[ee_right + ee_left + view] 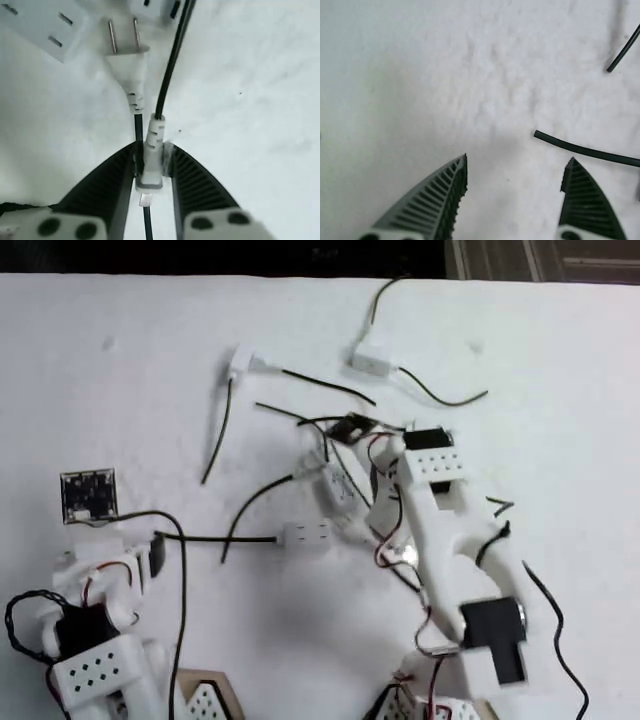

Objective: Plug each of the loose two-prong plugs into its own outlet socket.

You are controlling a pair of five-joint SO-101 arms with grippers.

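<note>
The right fingers (105, 185) are clamped on one plug (150, 172), and the second plug (127, 65) looks to have its cord (138, 127) pinched in too, so lifting might drag both. The left fingers (437, 200) are spread wide.

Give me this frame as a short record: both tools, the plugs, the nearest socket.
right tool: shut on held plug
left tool: open, above bare table, cord beside it
loose plug: flat on table, prongs facing socket, not inserted
socket: slots toward the loose plug are empty
</note>
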